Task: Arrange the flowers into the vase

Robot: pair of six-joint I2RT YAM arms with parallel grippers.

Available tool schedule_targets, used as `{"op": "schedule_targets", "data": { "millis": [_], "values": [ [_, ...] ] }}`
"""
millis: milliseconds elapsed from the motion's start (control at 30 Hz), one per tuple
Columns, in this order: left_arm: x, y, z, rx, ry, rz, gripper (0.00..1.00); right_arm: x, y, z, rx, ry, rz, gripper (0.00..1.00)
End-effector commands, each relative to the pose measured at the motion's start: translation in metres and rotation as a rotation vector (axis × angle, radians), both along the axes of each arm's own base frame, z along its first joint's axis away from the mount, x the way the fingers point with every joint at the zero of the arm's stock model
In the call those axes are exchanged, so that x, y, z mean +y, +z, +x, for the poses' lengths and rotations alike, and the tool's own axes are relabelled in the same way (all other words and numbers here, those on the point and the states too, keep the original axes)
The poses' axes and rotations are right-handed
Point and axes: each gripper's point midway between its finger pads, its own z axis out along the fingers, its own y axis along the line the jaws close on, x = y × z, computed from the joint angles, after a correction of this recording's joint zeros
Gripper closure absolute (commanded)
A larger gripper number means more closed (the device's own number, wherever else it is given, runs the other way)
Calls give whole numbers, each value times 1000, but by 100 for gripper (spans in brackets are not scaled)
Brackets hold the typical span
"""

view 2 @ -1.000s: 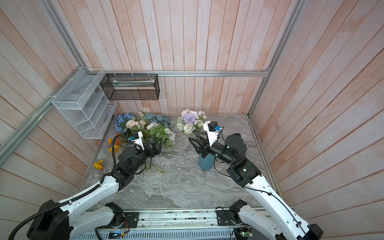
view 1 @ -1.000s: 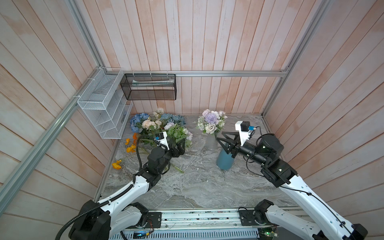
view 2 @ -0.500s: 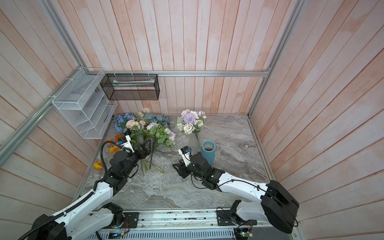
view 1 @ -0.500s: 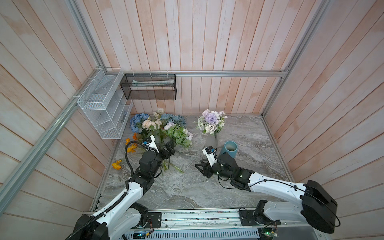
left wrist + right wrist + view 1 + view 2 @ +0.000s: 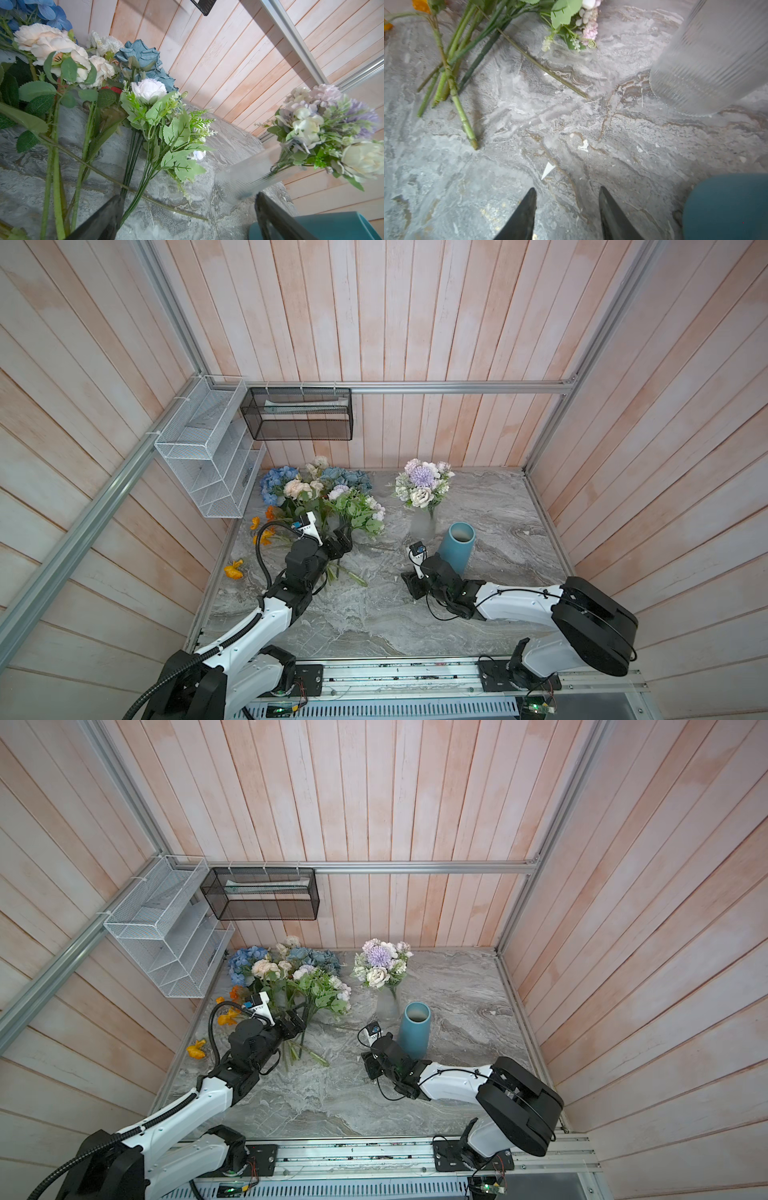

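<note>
Loose flowers [image 5: 316, 497] [image 5: 291, 977] lie heaped at the back left of the marble table, stems toward the front. My left gripper [image 5: 341, 543] [image 5: 293, 1027] is open wide at the stem ends. In the left wrist view, thin green stems [image 5: 133, 187] run just inside one finger [image 5: 104, 220]. A teal vase [image 5: 457, 547] [image 5: 414, 1031] stands upright with no flowers in it. My right gripper [image 5: 411, 587] [image 5: 566, 195] sits low on the table to its left, open and empty.
A ribbed clear glass vase [image 5: 424, 526] [image 5: 708, 62] behind the teal one holds a lilac and cream bouquet [image 5: 424, 487]. Orange blooms [image 5: 234, 569] lie near the left table edge. White [image 5: 208, 456] and black [image 5: 297, 414] wire racks hang on the left and back walls.
My right arm has dropped from a raised pose by the teal vase down to the table, left of it. My left arm has changed pose, its gripper staying at the stems.
</note>
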Motion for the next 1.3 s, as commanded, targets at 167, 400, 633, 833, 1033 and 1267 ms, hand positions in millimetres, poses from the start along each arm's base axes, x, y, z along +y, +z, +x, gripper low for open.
{"op": "schedule_targets", "data": {
  "millis": [167, 400, 633, 833, 1033, 1267],
  "values": [
    [-1, 19, 2, -55, -9, -14, 0, -23, -7, 16, 43, -92, 22, 51],
    [0, 20, 0, -58, -8, -13, 0, -56, -18, 27, 80, -194, 18, 51],
    [-1, 20, 1, -58, -8, -12, 0, -93, -23, 41, 91, -318, 0, 51],
    [0, 19, 0, -56, -9, -8, 0, -117, -19, 61, 92, -423, 48, 51],
    [2, 17, -2, -52, -2, 3, 0, -139, -16, 88, 79, -494, 67, 51],
    [8, 15, -7, -43, 18, 24, 0, -166, -14, 126, 63, -579, 80, 51]
  ]
}}
